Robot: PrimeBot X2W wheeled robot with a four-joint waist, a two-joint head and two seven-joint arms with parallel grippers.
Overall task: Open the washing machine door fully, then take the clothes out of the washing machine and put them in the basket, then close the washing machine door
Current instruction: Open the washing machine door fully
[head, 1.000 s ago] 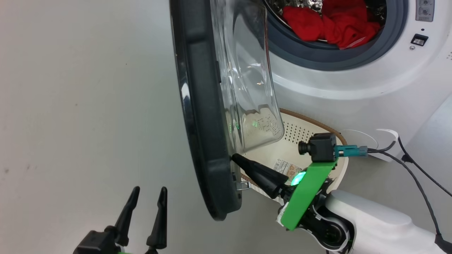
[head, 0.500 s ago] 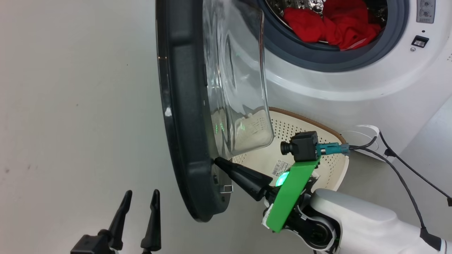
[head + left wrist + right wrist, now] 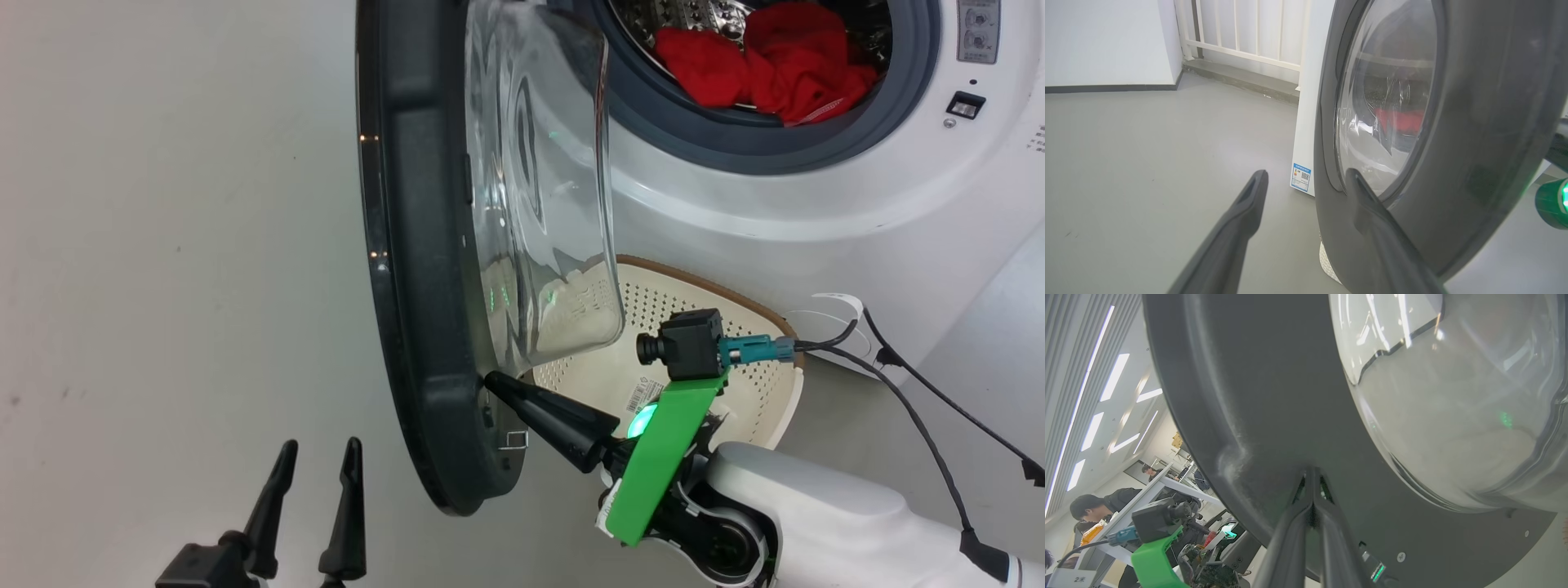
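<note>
The washing machine door (image 3: 416, 269) stands out over the basket (image 3: 759, 384), leaving the washing machine's (image 3: 775, 204) mouth unblocked.

Left gripper (image 3: 320, 447): low at the robot's left, fingers (image 3: 273, 490) spread wide, pointing up, nothing between them.
Right gripper (image 3: 494, 381): fingers pressed together into one dark point, aimed up and toward the robot's left.
Right wrist (image 3: 722, 547): carries a green bracket (image 3: 665, 453) with a lit green light (image 3: 642, 422) and a small black camera (image 3: 690, 343).
Right forearm (image 3: 824, 514): white, reaching in from the lower right.
</note>
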